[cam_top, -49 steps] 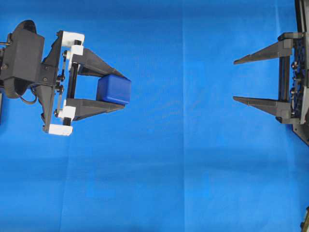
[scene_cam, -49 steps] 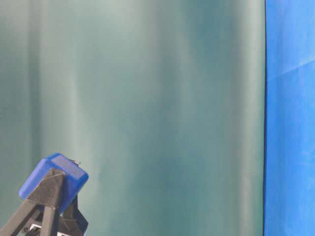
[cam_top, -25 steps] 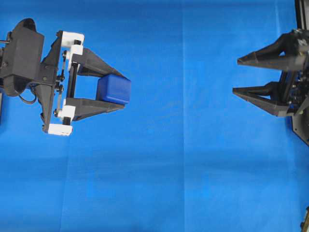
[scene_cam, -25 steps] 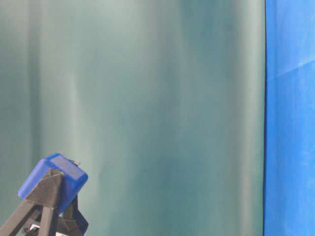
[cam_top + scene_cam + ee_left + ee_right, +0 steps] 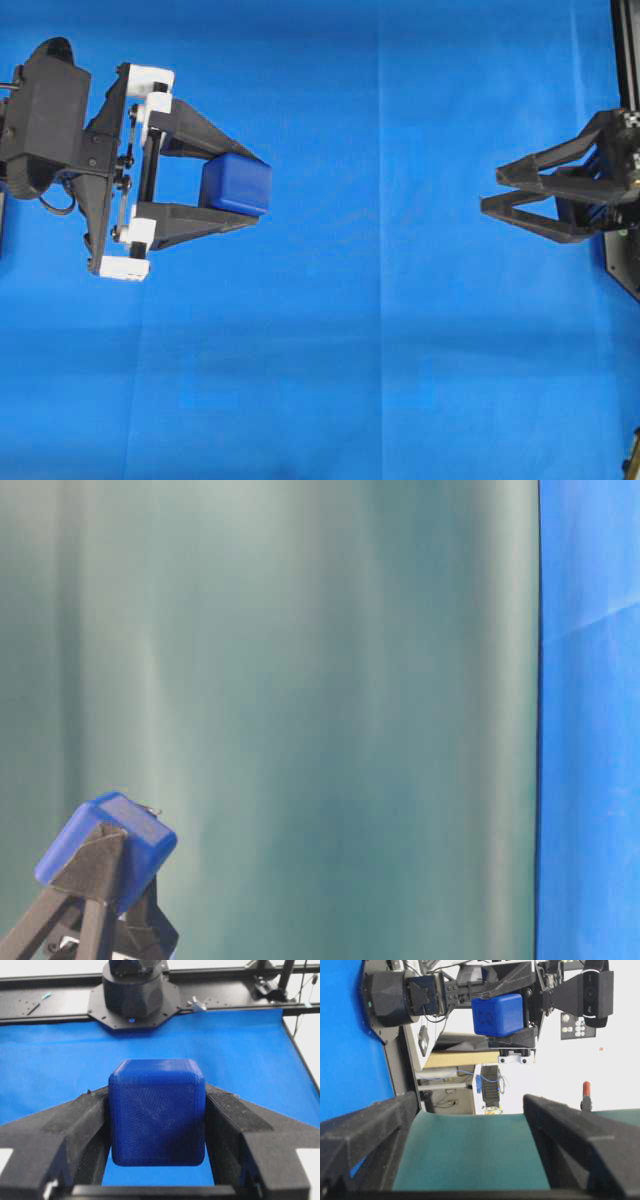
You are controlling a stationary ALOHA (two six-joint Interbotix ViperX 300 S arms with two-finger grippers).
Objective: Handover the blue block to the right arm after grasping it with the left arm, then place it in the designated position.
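The blue block (image 5: 236, 185) is a small dark-blue cube with rounded edges, held up above the blue cloth. My left gripper (image 5: 255, 190) is shut on it, both black fingers pressed against its sides; the left wrist view shows the blue block (image 5: 157, 1110) squeezed between them. In the table-level view the blue block (image 5: 108, 845) sits atop the fingertips at the lower left. My right gripper (image 5: 490, 190) stands open at the right edge, rolled onto its side, tips pointing left toward the block with nothing between them. In the right wrist view the blue block (image 5: 498, 1014) appears far off.
A blue cloth (image 5: 380, 350) covers the table. The right arm's black base (image 5: 132, 995) and a black frame rail stand at the far side in the left wrist view. A teal backdrop (image 5: 330, 720) fills the table-level view.
My right gripper has rolled about its axis, so its two fingers now appear close together from overhead. The left gripper and the block have not moved.
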